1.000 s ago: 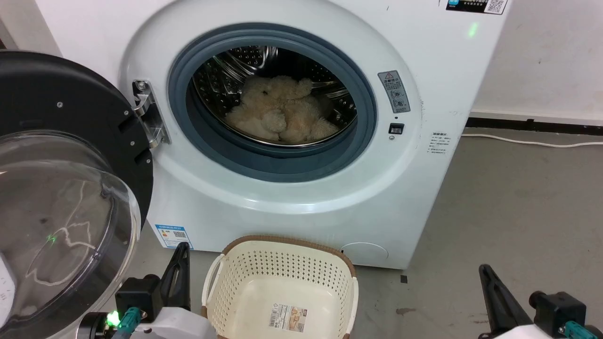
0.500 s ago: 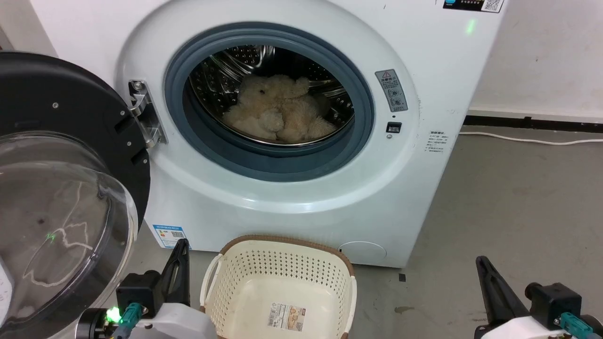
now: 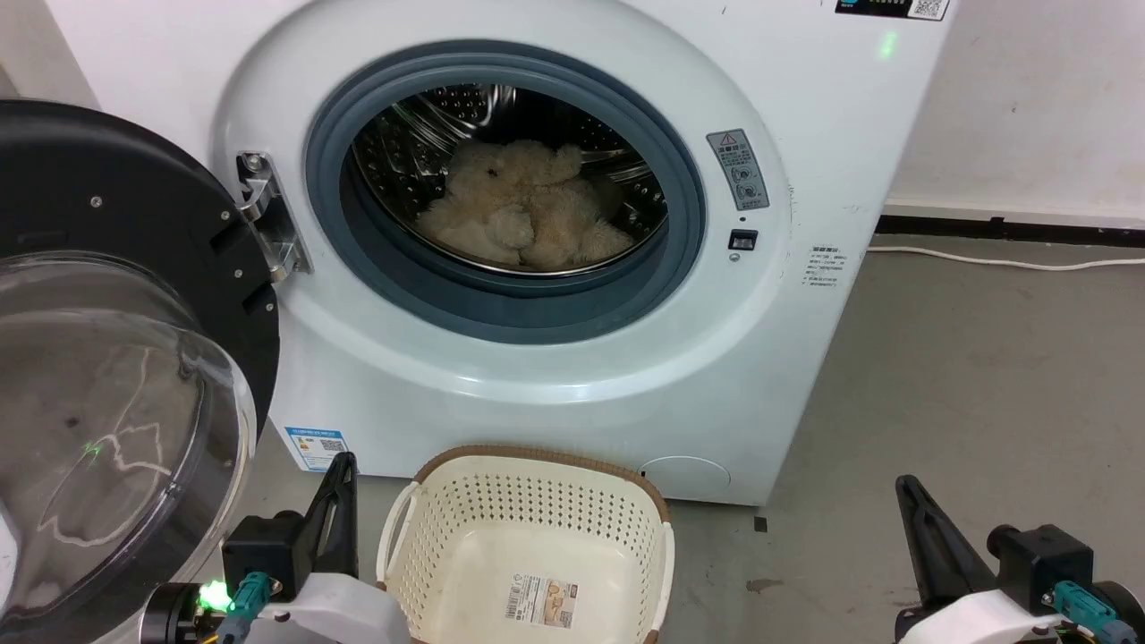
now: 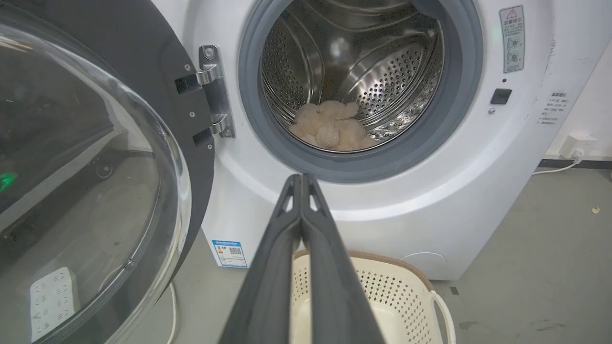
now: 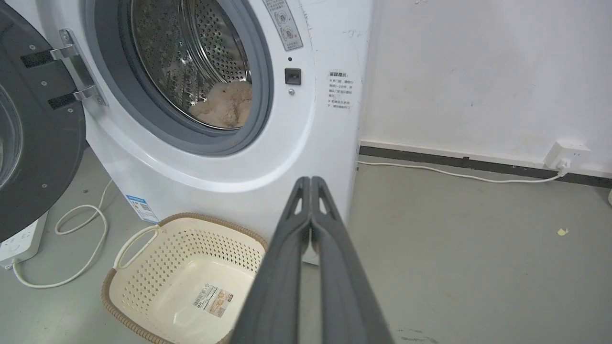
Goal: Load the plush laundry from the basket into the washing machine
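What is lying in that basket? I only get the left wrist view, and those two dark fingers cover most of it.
Observer: Nothing. The head view looks straight into the basket, and its bottom is bare except for a label sticker.
Operator: And the robot's other claw, is it carrying something?
Observer: No. The right gripper is shut, fingers pressed together with nothing between them, off to the basket's right.
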`<state>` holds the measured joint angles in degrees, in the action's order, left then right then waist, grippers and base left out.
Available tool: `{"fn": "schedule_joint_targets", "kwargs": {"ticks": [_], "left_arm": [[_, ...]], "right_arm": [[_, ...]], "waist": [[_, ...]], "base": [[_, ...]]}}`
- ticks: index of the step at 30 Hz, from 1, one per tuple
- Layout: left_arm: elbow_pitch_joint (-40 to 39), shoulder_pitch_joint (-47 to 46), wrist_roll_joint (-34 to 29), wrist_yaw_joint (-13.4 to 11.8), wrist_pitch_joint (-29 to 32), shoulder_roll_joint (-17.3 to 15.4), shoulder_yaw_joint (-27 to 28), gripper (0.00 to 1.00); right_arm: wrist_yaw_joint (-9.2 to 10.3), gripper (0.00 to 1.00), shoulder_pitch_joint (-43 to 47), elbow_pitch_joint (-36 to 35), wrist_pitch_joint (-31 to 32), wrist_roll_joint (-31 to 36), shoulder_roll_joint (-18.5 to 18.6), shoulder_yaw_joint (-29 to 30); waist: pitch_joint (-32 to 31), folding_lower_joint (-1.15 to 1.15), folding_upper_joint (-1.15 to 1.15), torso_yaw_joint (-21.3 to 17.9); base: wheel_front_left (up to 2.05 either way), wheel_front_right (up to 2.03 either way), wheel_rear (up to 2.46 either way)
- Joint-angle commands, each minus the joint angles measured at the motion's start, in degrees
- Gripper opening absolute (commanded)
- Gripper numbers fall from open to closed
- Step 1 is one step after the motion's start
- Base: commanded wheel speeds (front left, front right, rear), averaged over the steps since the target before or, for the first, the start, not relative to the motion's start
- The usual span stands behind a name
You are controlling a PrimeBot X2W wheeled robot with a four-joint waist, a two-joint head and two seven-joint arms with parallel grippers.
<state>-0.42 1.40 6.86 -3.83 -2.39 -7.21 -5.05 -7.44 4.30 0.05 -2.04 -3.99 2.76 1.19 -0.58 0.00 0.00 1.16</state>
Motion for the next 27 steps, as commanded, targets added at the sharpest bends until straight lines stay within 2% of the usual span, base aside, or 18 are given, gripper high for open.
{"fn": "schedule_joint_targets", "kwargs": {"ticks": [1,27], "left_arm": [[0.18,-0.71,-0.58,0.47,0.24,0.45,0.41,0.00],[0.34,-1.17,-4.72,2.69,1.66,3.01,3.47,0.00]], "right_arm": [[-0.03,0.00,-0.94,-0.04,0.37,0.49,0.08,-0.16],[-0.04,0.00,-3.16,-0.05,1.47,2.80,0.10,-0.84]], "waist": [[0.02,0.00,0.00,-0.03],[0.39,0.00,0.00,-0.78]], "base": [[0.00,0.00,0.00],[0.00,0.00,0.00]]}}
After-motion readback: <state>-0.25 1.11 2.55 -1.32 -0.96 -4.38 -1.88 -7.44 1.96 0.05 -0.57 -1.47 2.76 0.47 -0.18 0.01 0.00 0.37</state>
